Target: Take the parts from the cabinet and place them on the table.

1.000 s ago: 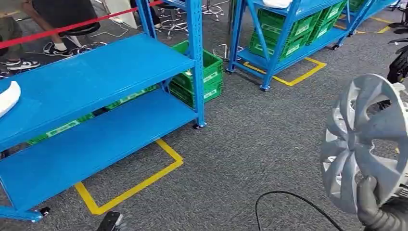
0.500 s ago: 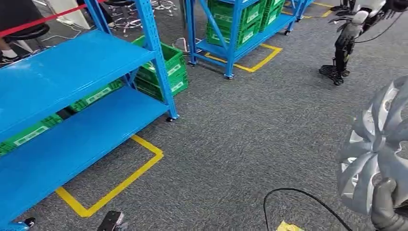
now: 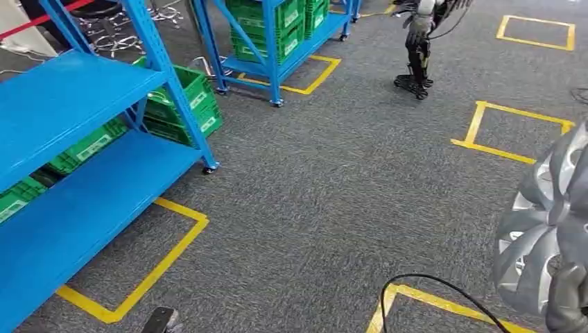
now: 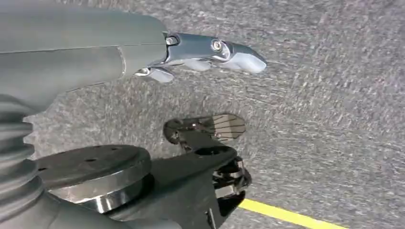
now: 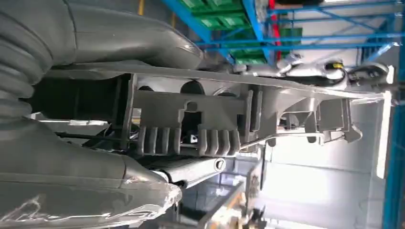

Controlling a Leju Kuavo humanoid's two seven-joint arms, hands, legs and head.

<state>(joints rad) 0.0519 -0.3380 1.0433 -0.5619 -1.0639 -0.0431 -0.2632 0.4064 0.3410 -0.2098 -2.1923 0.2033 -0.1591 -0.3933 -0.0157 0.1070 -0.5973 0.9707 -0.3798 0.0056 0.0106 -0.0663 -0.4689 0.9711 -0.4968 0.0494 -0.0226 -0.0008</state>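
Largest before us is the grey carpet floor (image 3: 347, 201), marked with yellow tape lines (image 3: 139, 284). At our left stands the blue cabinet (image 3: 76, 159), its shelves cut off by the picture's edge; a second blue rack (image 3: 270, 41) stands farther back. Green crates (image 3: 187, 104) sit under and beside the cabinet; their white labels are too small to read. The silver hubcap (image 3: 548, 229) is at our lower right, partly cropped, gripped at its rim by our right robot hand (image 3: 567, 305). Our left robot hand (image 4: 191, 52) hangs over the floor holding nothing, its fingers extended. A black cable (image 3: 430, 288) loops above the carpet.
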